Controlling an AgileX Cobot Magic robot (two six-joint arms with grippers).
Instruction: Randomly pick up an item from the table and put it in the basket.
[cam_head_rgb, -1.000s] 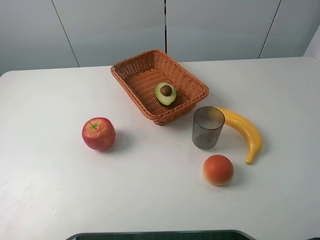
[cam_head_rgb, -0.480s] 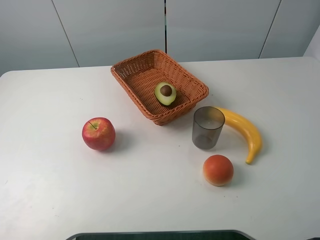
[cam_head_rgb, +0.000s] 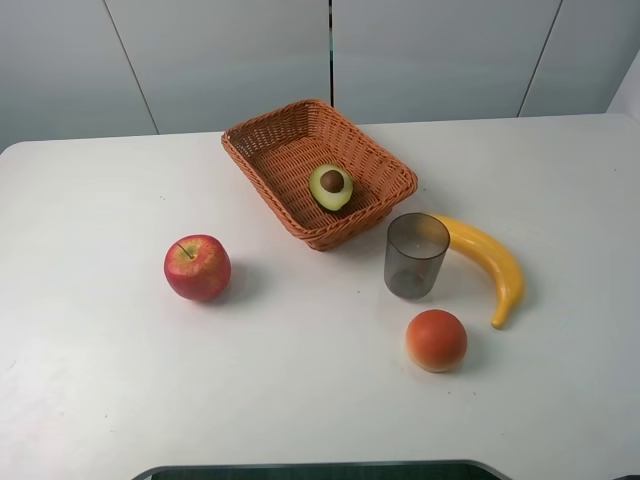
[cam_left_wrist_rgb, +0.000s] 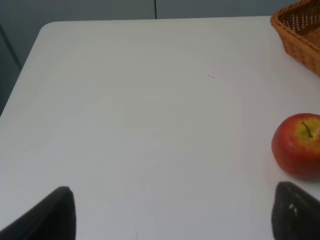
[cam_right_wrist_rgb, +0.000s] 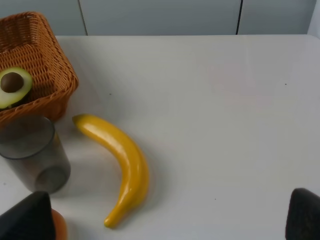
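The halved avocado (cam_head_rgb: 331, 186) lies cut face up, brown pit showing, inside the orange-brown wicker basket (cam_head_rgb: 262, 150) at the back middle of the white table (cam_head_rgb: 110, 370). It also shows in the right wrist view (cam_right_wrist_rgb: 12, 87), in the basket (cam_right_wrist_rgb: 47, 65). Neither arm shows in the high view. In the left wrist view my left gripper (cam_left_wrist_rgb: 172, 225) is open and empty, its dark fingertips (cam_left_wrist_rgb: 52, 215) wide apart above bare table. In the right wrist view my right gripper (cam_right_wrist_rgb: 165, 222) is open and empty, its fingertips (cam_right_wrist_rgb: 306, 215) wide apart.
A red apple (cam_head_rgb: 197, 267) sits left of the basket. A grey translucent cup (cam_head_rgb: 415, 255) stands just in front of the basket, a yellow banana (cam_head_rgb: 490, 262) curves to its right, and an orange-red round fruit (cam_head_rgb: 436, 340) lies in front of the cup.
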